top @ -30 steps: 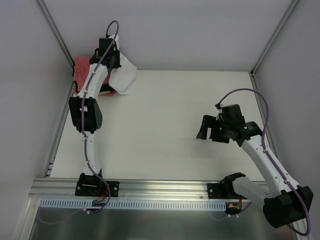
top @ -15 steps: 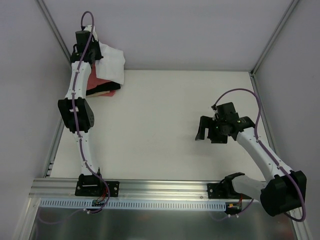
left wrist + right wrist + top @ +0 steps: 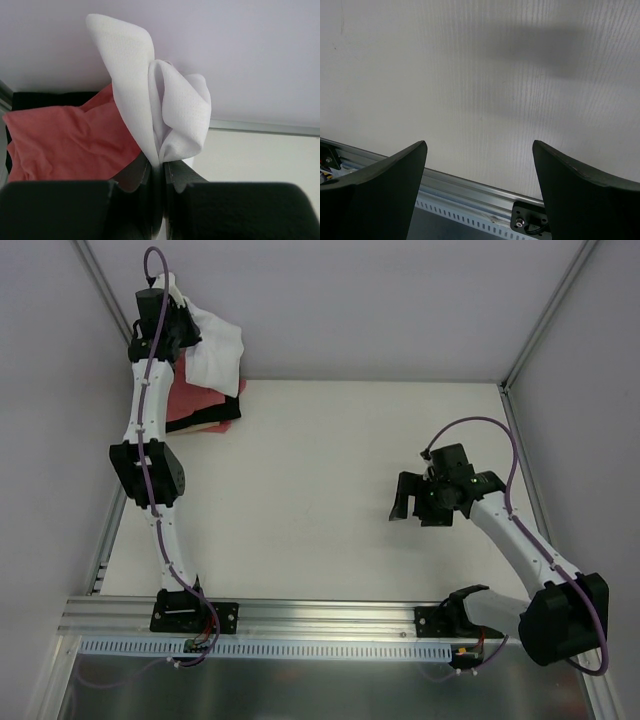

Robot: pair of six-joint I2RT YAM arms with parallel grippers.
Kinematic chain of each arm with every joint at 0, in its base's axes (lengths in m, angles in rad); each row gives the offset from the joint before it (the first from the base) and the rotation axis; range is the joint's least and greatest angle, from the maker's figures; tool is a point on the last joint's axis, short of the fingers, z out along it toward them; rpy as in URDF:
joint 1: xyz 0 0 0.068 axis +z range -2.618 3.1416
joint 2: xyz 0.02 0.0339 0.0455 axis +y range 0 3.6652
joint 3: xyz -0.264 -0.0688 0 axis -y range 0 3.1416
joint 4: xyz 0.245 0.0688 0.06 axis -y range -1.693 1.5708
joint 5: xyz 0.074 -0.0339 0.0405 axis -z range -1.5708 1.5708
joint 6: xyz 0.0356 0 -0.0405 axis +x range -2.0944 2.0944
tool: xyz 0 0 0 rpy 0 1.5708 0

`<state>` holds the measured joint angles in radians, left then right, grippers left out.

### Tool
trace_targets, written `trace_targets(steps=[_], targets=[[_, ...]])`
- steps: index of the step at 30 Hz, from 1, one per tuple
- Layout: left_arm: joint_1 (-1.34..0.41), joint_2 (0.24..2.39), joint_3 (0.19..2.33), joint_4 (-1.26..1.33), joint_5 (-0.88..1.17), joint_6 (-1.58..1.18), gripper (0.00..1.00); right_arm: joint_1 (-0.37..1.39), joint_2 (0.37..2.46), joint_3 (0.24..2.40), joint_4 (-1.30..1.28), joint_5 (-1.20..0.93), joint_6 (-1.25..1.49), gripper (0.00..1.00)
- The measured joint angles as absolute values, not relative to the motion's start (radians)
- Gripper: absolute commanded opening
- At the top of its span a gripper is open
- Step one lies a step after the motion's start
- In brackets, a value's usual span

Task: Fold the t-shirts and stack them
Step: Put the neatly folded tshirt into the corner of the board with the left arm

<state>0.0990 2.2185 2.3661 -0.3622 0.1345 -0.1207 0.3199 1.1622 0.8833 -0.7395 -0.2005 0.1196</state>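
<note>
My left gripper is shut on the white t-shirt and holds it bunched up above the far left corner; in the left wrist view the white t-shirt rises in folds from my left gripper. Below it lies a pile with the salmon-pink t-shirt on top, a black t-shirt and a pale cream edge. The pink t-shirt also shows in the left wrist view. My right gripper is open and empty above the table's right half; its fingers stand wide apart.
The white table is walled on three sides. An aluminium rail with the arm bases runs along the near edge; it also shows in the right wrist view.
My left gripper has lifted the white t-shirt up and back towards the far left corner, uncovering the pink shirt. My right gripper has shifted slightly left.
</note>
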Motion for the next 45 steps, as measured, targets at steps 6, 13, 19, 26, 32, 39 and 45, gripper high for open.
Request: trace_targets(steps=[6, 13, 19, 26, 32, 39, 45], targets=[[0.099, 2.180, 2.382, -0.341, 0.150, -0.131, 0.00, 0.319, 1.164, 0.875, -0.733, -0.204, 0.119, 0.92], [0.102, 2.156, 2.383, -0.344, 0.150, -0.130, 0.00, 0.319, 1.165, 0.874, -0.733, -0.203, 0.118, 0.92], [0.123, 2.156, 2.371, -0.351, 0.150, -0.130, 0.00, 0.319, 1.165, 0.868, -0.730, -0.204, 0.119, 0.92], [0.155, 2.156, 2.350, -0.382, 0.150, -0.130, 0.00, 0.319, 1.169, 0.867, -0.728, -0.203, 0.119, 0.92], [0.207, 2.167, 2.334, -0.383, 0.152, -0.132, 0.00, 0.319, 1.194, 0.858, -0.722, -0.203, 0.119, 0.92], [0.253, 2.255, 2.333, -0.372, 0.149, -0.138, 0.60, 0.319, 1.233, 0.858, -0.720, -0.202, 0.118, 0.92], [0.269, 2.322, 2.308, -0.344, 0.125, -0.142, 0.99, 0.319, 1.304, 0.859, -0.697, -0.208, 0.118, 0.92]])
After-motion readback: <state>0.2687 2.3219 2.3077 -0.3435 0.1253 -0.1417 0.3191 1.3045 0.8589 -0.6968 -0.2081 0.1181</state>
